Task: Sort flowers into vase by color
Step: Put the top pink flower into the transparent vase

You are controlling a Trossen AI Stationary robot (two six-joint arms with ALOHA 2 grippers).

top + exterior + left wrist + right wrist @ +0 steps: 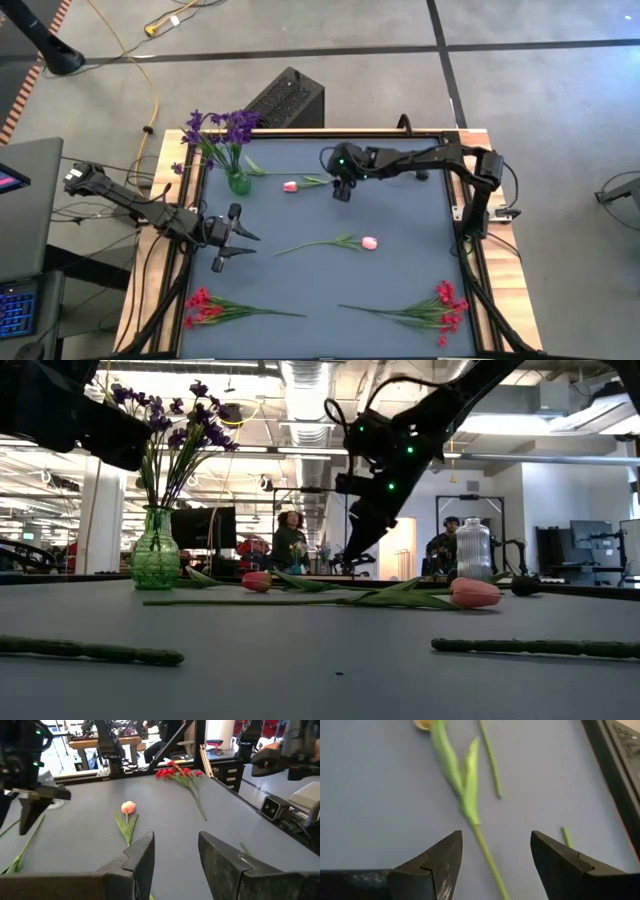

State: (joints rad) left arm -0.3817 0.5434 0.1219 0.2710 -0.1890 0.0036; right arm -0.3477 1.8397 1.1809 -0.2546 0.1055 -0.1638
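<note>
A green glass vase (238, 183) (155, 556) near the table's far left corner holds purple flowers (220, 127). One pink tulip (291, 186) (257, 581) lies beside it, its stem (489, 859) running toward my right gripper (342, 191) (495, 840). That gripper hovers open over the stem's end, one finger on each side, touching nothing. A second pink tulip (368, 242) (128, 807) lies mid-table. Red sprays lie near the near left corner (205, 305) and near the near right corner (445, 305) (180, 771). My left gripper (228, 242) (175, 842) waits open at the left side.
Another flower's green stem lies on the mat by the far tulip. A black box (288, 98) stands beyond the table's far edge. Another glass vessel (473, 550) stands at the table's far right, and people show in the room behind. Bare grey mat lies between the flowers.
</note>
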